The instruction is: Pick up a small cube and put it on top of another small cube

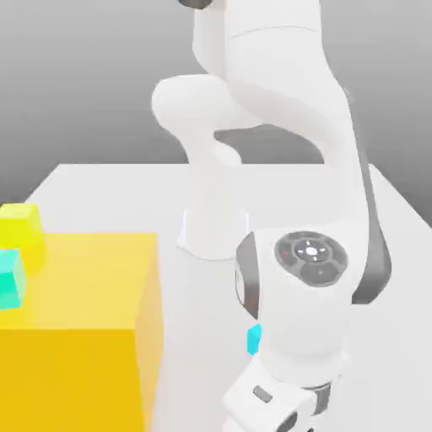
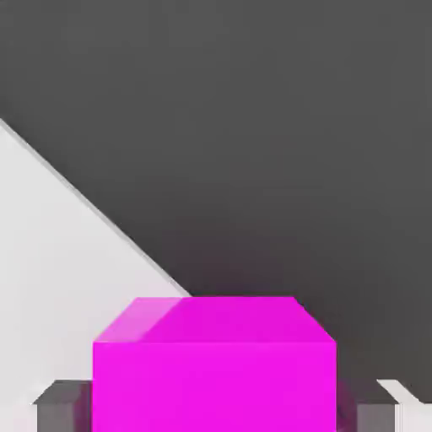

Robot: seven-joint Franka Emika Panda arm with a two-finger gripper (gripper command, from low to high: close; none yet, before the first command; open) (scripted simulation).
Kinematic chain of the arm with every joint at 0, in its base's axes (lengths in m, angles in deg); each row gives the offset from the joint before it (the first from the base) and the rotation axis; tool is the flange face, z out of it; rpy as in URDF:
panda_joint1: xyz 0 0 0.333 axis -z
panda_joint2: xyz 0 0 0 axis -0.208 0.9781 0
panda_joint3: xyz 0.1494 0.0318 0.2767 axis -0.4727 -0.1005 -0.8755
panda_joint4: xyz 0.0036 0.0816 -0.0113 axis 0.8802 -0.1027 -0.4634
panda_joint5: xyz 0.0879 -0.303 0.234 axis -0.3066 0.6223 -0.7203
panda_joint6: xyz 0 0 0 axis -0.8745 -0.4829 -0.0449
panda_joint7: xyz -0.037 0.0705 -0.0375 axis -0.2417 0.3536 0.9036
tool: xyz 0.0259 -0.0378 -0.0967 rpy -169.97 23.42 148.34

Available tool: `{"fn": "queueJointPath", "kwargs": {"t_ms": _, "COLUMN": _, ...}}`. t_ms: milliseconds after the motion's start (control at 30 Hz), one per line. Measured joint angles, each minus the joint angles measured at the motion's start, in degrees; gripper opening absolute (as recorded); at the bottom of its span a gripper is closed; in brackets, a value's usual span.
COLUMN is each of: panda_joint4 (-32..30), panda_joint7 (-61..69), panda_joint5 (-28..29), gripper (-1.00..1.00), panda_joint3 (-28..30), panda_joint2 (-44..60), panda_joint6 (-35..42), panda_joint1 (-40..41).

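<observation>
A: Jaws?
B: Gripper (image 2: pixel 215 409) is closed on the magenta cube (image 2: pixel 214 386) — one finger is pressed to each of two opposite sides, hand view.

A: So the task's cube is where?
B: Held between the fingers. Which cube is meant as the base can't be told.

A: Arm?
B: The arm (image 1: pixel 291 93) is seen bent over the pale table (image 1: pixel 101 194), its wrist lowered at the exterior view's right, near the bottom edge.

A: Other stuff?
B: A big yellow block (image 1: pixel 80 283) is placed at the exterior view's left. The yellow cube (image 1: pixel 18 226) and the teal cube (image 1: pixel 10 278) are set on its top, apart from each other, both cut by the picture edge. A blue piece (image 1: pixel 254 339) is seen just beside the wrist, partly covered — full shape can't be told.

A: Hand view background?
B: A dark area and a pale one, split by a slanted edge behind the magenta cube.
</observation>
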Motion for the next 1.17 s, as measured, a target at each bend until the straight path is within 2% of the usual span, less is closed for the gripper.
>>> {"fn": "queueJointPath", "kwargs": {"t_ms": 100, "panda_joint4": -0.05, "panda_joint7": -0.02, "panda_joint5": 0.05, "gripper": -1.0, "panda_joint3": 0.01, "panda_joint2": -0.23, "panda_joint6": 0.2, "panda_joint1": -0.02}}
{"fn": "queueJointPath", "kwargs": {"t_ms": 267, "panda_joint4": -3.02, "panda_joint7": -0.33, "panda_joint5": 1.31, "gripper": -1.0, "panda_joint3": 0.79, "panda_joint2": -9.37, "panda_joint6": 6.34, "panda_joint1": -0.66}}
{"fn": "queueJointPath", "kwargs": {"t_ms": 567, "panda_joint4": -21.02, "panda_joint7": 3.35, "panda_joint5": 7.86, "gripper": -1.0, "panda_joint3": 1.55, "panda_joint2": -27.05, "panda_joint6": 5.69, "panda_joint1": -2.0}}
{"fn": "queueJointPath", "kwargs": {"t_ms": 800, "panda_joint4": -35.79, "panda_joint7": 12.14, "panda_joint5": 4.95, "gripper": -1.0, "panda_joint3": 1.13, "panda_joint2": -39.7, "panda_joint6": 3.84, "panda_joint1": -4.3}}
{"fn": "queueJointPath", "kwargs": {"t_ms": 1067, "panda_joint4": -37.25, "panda_joint7": 15.43, "panda_joint5": 1.64, "gripper": -1.0, "panda_joint3": 0.81, "panda_joint2": -28.46, "panda_joint6": -8.8, "panda_joint1": -5.29}}
{"fn": "queueJointPath", "kwargs": {"t_ms": 1100, "panda_joint4": -37.23, "panda_joint7": 15.45, "panda_joint5": 1.59, "gripper": 1.0, "panda_joint3": 0.79, "panda_joint2": -27.24, "panda_joint6": -9.98, "panda_joint1": -5.24}}
{"fn": "queueJointPath", "kwargs": {"t_ms": 1167, "panda_joint4": -37.23, "panda_joint7": 15.45, "panda_joint5": 1.59, "gripper": 1.0, "panda_joint3": 0.79, "panda_joint2": -27.24, "panda_joint6": -9.98, "panda_joint1": -5.28}}
